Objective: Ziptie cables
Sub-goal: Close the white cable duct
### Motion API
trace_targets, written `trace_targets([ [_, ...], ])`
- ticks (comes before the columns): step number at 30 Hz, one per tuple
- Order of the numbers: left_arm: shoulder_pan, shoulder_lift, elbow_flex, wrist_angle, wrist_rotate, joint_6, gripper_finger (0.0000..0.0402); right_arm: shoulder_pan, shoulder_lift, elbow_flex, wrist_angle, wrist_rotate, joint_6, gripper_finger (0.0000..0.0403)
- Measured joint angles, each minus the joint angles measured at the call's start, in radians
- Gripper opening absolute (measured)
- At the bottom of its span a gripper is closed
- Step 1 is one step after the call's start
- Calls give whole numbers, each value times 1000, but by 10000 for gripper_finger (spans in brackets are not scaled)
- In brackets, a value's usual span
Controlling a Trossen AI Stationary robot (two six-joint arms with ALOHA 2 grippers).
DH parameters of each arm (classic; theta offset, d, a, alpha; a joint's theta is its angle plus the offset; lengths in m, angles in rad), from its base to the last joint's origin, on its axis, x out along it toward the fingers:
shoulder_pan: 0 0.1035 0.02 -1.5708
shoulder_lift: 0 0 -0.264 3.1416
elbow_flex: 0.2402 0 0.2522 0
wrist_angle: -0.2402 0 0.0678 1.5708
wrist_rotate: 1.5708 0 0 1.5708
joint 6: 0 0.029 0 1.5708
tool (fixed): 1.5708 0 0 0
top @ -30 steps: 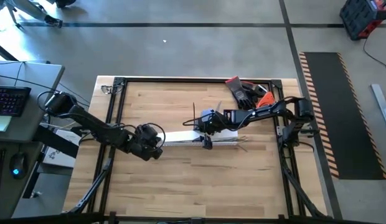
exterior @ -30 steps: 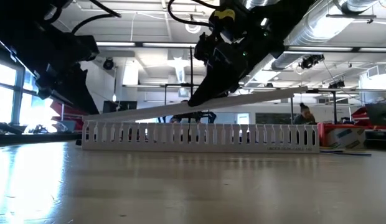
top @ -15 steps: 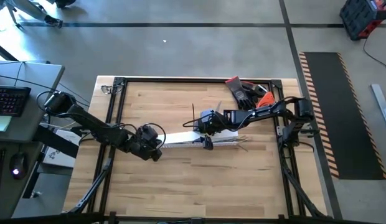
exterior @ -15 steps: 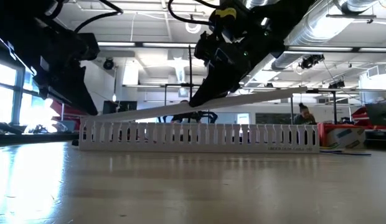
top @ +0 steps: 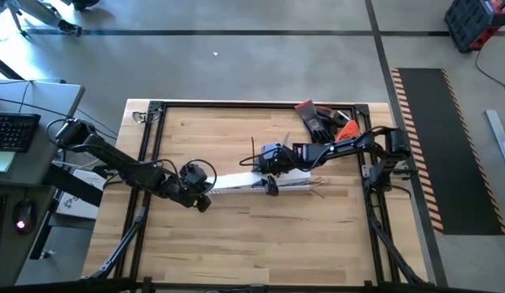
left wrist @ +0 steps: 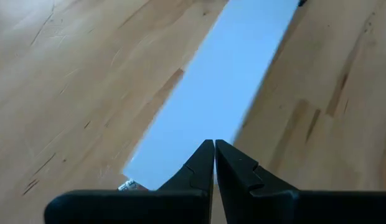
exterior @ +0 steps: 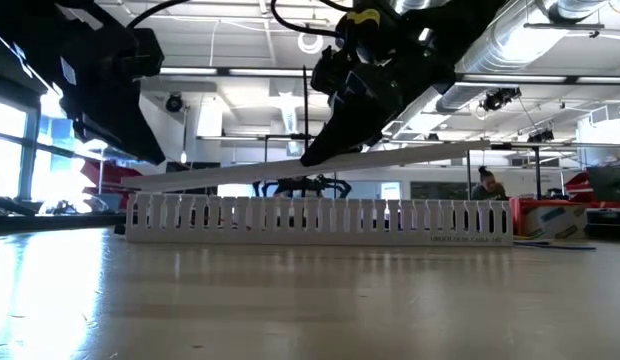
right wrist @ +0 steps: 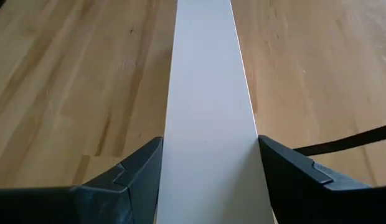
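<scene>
Gripping flat white strip (right wrist: 208, 118) across its width, right tool (top: 271, 185) holds it tilted above slotted white duct (exterior: 320, 217) at mid surface (top: 236, 236). Left tool (top: 199, 198), fingers pressed together, holds nothing, hovers at strip's far end. Cables (top: 254, 150): thin dark wires just behind right tool, apart from both tools. Small print on duct wall, too small to read.

A white slotted duct (exterior: 320, 220) lies on the wooden table (top: 236, 236) (flat white strip (right wrist: 208, 112) tilted above it).
</scene>
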Motion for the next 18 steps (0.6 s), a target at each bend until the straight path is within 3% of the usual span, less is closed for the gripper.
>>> trace_targets([
  [18, 0, 3, 0, -1, -66, 0, 0, 27, 0, 0, 13, 97, -37, 214],
])
